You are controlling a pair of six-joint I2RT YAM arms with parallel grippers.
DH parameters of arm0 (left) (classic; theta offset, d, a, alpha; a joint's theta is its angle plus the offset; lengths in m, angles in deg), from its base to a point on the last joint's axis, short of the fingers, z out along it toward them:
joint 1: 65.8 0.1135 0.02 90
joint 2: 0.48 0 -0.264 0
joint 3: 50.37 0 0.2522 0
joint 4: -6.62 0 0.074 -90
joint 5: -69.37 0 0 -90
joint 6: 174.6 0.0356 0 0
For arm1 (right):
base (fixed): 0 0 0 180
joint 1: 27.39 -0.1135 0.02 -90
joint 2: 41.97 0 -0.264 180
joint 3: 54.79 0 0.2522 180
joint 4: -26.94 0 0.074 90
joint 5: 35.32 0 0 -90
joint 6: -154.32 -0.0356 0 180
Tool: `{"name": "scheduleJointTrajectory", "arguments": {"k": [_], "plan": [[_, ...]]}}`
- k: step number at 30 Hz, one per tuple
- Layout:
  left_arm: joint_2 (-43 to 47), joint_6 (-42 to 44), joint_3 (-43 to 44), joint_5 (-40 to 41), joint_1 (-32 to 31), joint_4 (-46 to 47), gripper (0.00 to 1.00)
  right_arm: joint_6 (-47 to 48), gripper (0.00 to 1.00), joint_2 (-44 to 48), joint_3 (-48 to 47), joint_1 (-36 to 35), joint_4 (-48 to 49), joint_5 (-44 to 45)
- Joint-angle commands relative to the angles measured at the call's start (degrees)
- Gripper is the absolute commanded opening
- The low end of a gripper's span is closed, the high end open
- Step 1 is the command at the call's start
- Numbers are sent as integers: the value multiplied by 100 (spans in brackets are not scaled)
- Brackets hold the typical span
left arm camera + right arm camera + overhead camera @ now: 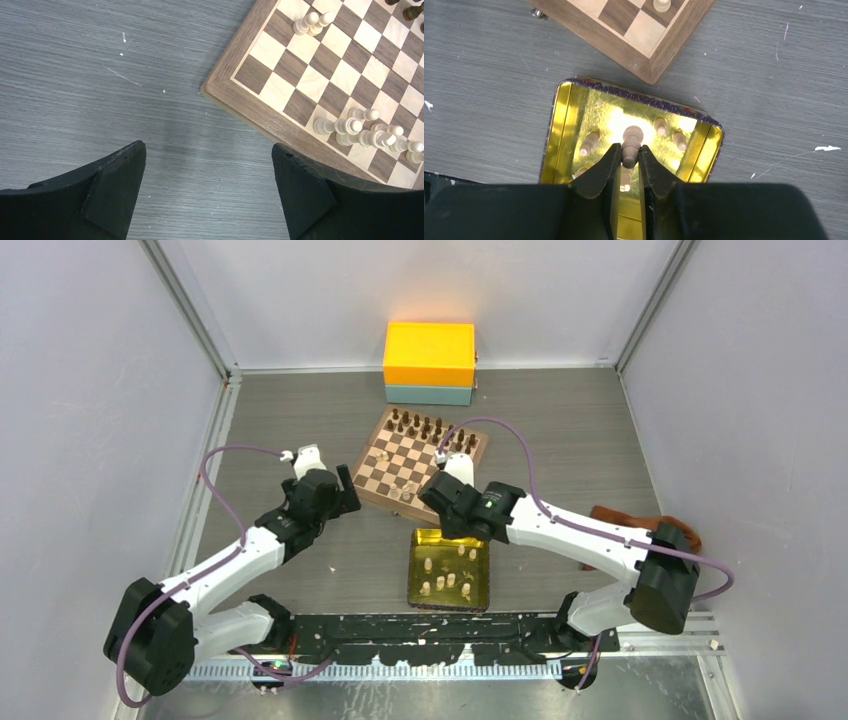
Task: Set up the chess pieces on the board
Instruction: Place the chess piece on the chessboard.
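1. A pale piece (pixel 632 139) is being clamped near its neck between the fingers of the right gripper (pixel 629 156), directly above the gold tray (pixel 555 135). Its base is being lifted free of the tray floor.
2. Other chess pieces (pixel 590 142) are standing loose in the tray just beside the clamped one. A further group (pixel 367 132) is being shown closely bunched on the near rows of the board (pixel 260 107).
3. The left gripper (pixel 207 152) is being held wide apart and empty over the table (pixel 100 75), just beside the board's corner.
4. The grip is being taken high and narrow, so the piece is probably being left free to pivot. A tilt in transit could end in a toppled placement.
5. If a square beside the bunched group is being aimed for, neighbours could be knocked over by the fingers on an off-centre descent.
6. The tray's raised wall is also being risked. On a low exit the base could be snagged and the piece pulled out of the grip.
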Motion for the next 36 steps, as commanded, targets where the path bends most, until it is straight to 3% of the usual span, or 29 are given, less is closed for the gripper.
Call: {"name": "scheduleJointTrajectory", "arguments": {"k": [1,12,36], "plan": [[-124,27,284,123,-26,179,97,355,1,-213,-427,247,115,-90],[-452,-53,359,93,-26,426,97,853,1,-1141,-1041,804,425,-694],[-442,-80,223,73,-26,581,97,1343,1,-2832,-2255,972,707,-905]]}}
